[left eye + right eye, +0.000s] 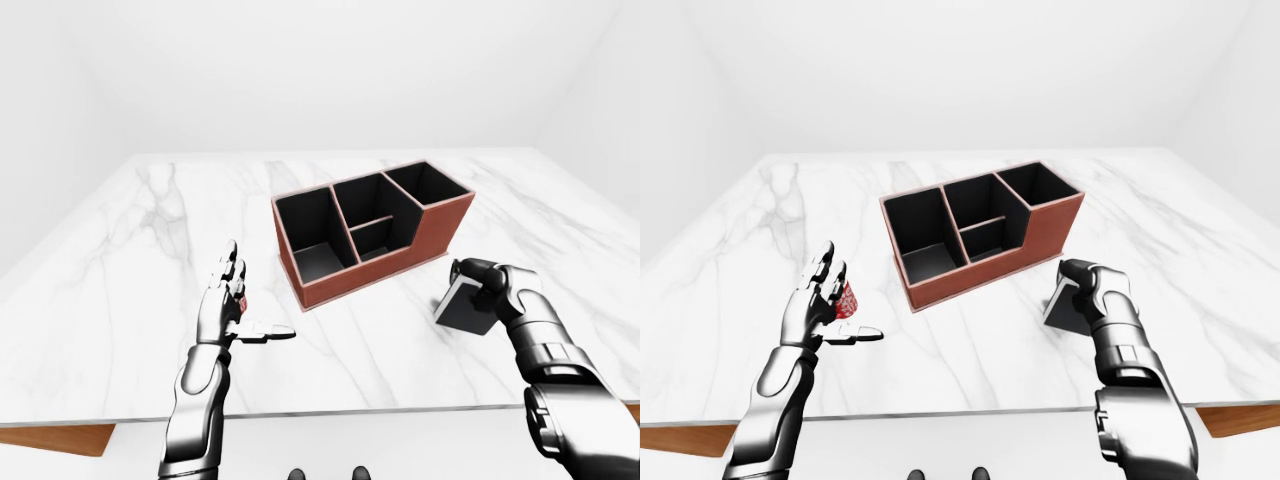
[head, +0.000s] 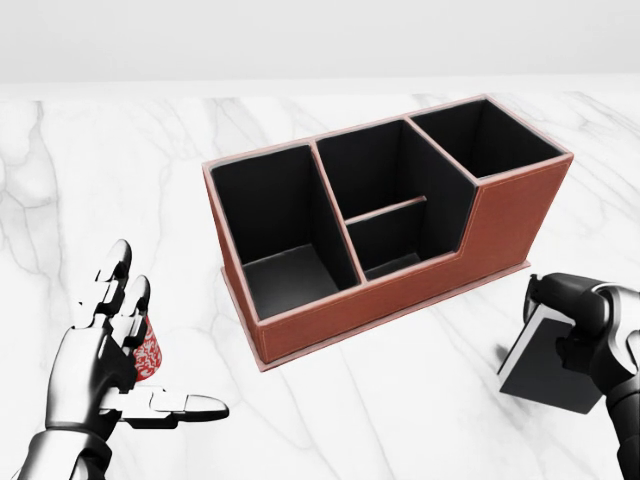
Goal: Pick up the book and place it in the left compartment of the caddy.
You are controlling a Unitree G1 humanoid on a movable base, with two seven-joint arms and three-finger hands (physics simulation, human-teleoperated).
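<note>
The book (image 2: 548, 372), black-covered with a white page edge, leans tilted on the marble at the head view's lower right. My right hand (image 2: 556, 298) wraps its fingers over the book's upper edge, shut on it. The brown caddy (image 2: 400, 296) with black insides stands in the middle; its left compartment (image 2: 285, 232) holds nothing and lies well left of the book. My left hand (image 2: 160, 342) hovers open at lower left, fingers up and thumb pointing right.
A small red patterned object (image 2: 147, 355) sits just behind my left hand. The white marble table (image 1: 120, 300) ends in a near edge at the bottom of both eye views. Bare marble separates the caddy from each hand.
</note>
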